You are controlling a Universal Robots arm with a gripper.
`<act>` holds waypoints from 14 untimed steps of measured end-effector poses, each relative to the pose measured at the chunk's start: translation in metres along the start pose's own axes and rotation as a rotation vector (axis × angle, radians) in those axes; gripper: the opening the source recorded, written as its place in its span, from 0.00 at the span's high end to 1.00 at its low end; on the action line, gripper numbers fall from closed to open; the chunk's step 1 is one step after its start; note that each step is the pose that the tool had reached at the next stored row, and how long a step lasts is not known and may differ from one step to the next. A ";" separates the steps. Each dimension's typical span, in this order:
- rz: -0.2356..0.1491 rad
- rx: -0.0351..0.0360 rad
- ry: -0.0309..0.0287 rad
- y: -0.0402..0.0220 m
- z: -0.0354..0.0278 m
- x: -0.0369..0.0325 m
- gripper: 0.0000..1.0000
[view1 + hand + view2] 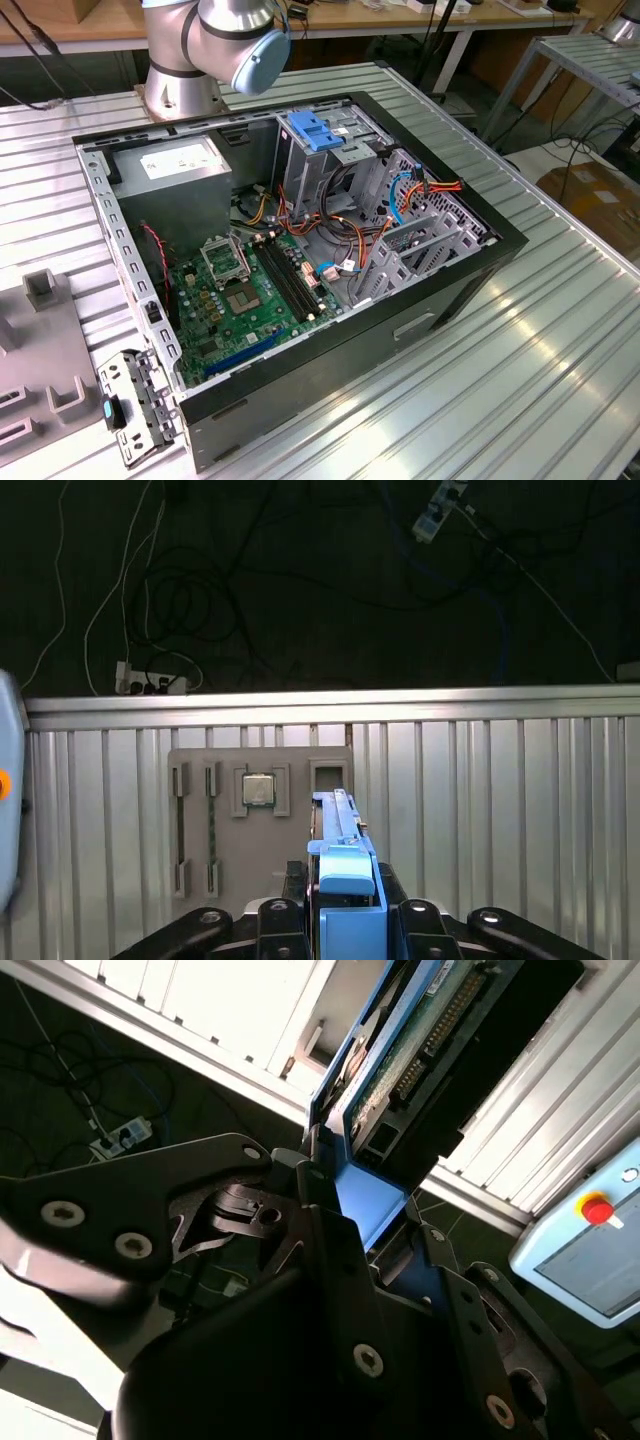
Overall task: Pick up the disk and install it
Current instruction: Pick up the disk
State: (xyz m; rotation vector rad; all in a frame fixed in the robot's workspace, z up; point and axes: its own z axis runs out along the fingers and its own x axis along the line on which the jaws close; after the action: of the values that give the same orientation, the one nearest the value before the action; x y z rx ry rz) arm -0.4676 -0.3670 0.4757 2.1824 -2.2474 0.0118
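Right now the gripper [345, 892] is clamped on the disk [340, 830], its black fingers [400, 915] pressing from either side against the blue carrier bracket. In the first wrist view the disk is seen edge-on, standing up between the fingers. Beyond it lies a grey fixture tray [260, 865] holding a processor chip [258, 790] and two memory sticks [211, 825]. The disk is clear of the tray. The tray rests on the ribbed metal table [500, 800], and past the table's edge a power strip [150, 685] and loose cables lie on the dark floor.

In the second wrist view the disk [400, 1050] shows its green circuit-board side and a row of connector pins, with the bracket's blue plastic running down into the gripper [365, 1210]. A pale blue pendant [560, 1260] with a red button sits nearby.

In the exterior view the open computer case [350, 370] lies on its side on the table, near the arm's base [180, 90]. Inside it are the green motherboard [240, 300], a power supply [180, 170] and a grey drive cage [300, 165] with a blue caddy [315, 130] on top
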 end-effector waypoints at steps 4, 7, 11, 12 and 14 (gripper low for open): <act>0.000 -0.0003 0.0000 0.0000 -0.0081 0.0001 0.63; 0.000 -0.0006 0.0001 -0.0001 -0.0132 0.0002 0.63; 0.000 -0.0008 0.0001 0.0000 -0.0211 0.0002 0.63; 0.000 -0.0010 0.0001 0.0000 -0.0232 0.0003 0.63; 0.000 -0.0010 0.0001 0.0000 -0.0260 0.0003 0.63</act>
State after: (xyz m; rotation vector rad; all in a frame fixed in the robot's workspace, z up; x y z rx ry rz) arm -0.4676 -0.3670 0.5018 2.1819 -2.2468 0.0107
